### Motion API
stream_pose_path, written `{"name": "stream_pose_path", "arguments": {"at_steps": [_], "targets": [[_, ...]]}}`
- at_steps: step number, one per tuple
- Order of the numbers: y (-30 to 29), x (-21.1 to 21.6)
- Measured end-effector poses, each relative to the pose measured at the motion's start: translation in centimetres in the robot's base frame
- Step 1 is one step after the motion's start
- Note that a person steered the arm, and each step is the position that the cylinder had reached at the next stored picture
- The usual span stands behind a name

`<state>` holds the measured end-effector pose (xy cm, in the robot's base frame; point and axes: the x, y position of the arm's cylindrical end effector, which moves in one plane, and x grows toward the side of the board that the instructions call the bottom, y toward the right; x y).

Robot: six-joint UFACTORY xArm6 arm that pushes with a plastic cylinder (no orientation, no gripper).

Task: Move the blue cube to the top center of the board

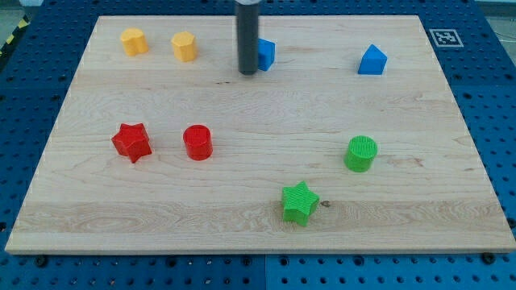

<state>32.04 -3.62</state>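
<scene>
The blue cube (266,54) is found near the view's top, close to the centre of the wooden surface (242,201), partly hidden on its left side by the dark rod, so that only its right part is shown. My tip (247,72) is placed just beside the cube's left face, apparently touching it, though contact cannot be confirmed because the rod covers that edge. No pincer is carried by this arm, so nothing can be said of one being apart, together or clamped; only the rod's end is used for pushing. The step in hand is judged to be the closing part of the push, since the cube is already lying near the top centre. A short, careful nudge, or none at all, is probably called for next, and care is needed that the cube is not driven past the centre toward the view's right. Further right along the top, well apart, a second blue block (372,60) of house-like shape is seen. To the view's left of the rod two yellow blocks (184,46) (134,41) are lined up. Lower down, a red star (131,142), a red cylinder (197,142), a green cylinder (361,153) and a green star (299,202) are left well clear of the work
</scene>
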Motion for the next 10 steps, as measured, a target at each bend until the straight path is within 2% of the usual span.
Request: {"name": "stream_pose_path", "arguments": {"at_steps": [1, 2, 3, 4, 5, 6, 7, 8, 10], "targets": [[-0.7, -4.1], [-0.7, -4.5], [-0.7, -0.1], [1.1, 2.2], [4.1, 0.7], [3.8, -3.1], [3.4, -3.6], [3.4, -2.2], [3.4, -5.7]]}}
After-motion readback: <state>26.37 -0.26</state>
